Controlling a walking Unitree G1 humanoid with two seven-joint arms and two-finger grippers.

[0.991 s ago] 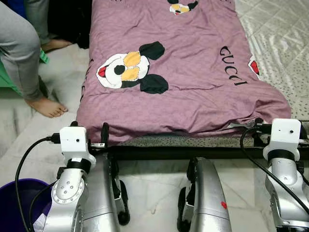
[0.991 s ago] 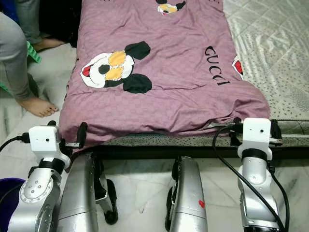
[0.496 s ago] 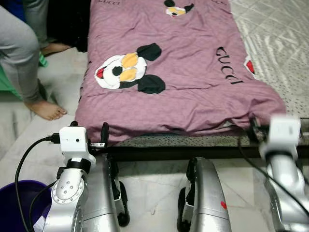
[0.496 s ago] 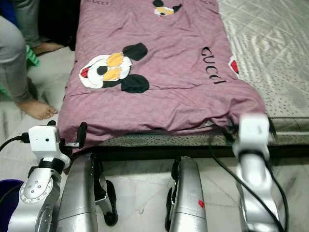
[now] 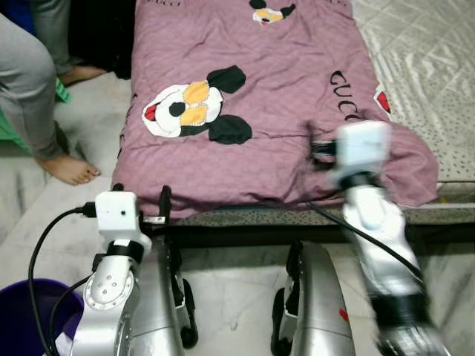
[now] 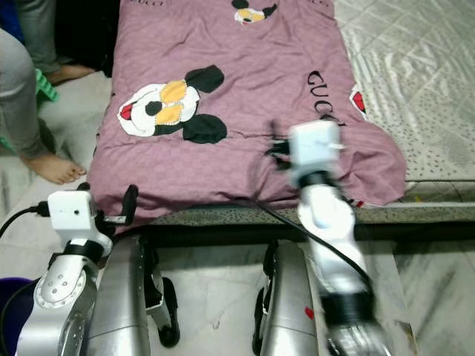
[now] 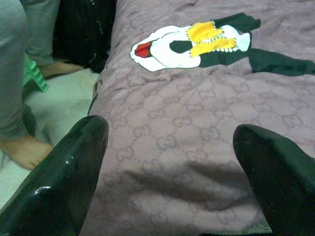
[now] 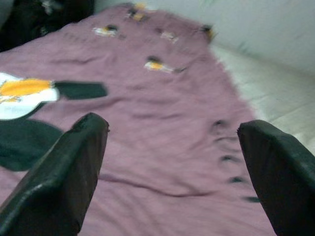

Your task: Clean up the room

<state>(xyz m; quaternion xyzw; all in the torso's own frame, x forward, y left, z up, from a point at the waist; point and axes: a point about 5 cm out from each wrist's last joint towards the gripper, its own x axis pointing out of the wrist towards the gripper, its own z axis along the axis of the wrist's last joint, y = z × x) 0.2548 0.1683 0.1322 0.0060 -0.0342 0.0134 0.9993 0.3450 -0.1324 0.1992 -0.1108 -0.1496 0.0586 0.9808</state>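
Note:
A purple blanket (image 5: 260,111) printed with cartoon mouse heads lies spread along the bed. My left gripper (image 7: 170,142) is open at the blanket's near left edge, its black fingers (image 5: 165,199) just short of the hem with nothing between them. My right gripper (image 8: 172,128) is raised over the blanket's near right part and also stands open and empty. In the eye views the right arm and its white wrist camera (image 5: 361,148) are blurred with motion.
A person's grey-trousered leg and bare foot (image 5: 68,167) stand on the marble floor left of the bed. A purple bin (image 5: 21,315) sits at my lower left. White quilted mattress (image 5: 434,67) shows right of the blanket, and the dark bed frame (image 5: 245,234) runs before my legs.
My right arm has swung up and leftward from the bed's near right corner to above the blanket. The left arm has stayed put; the camera shifted slightly.

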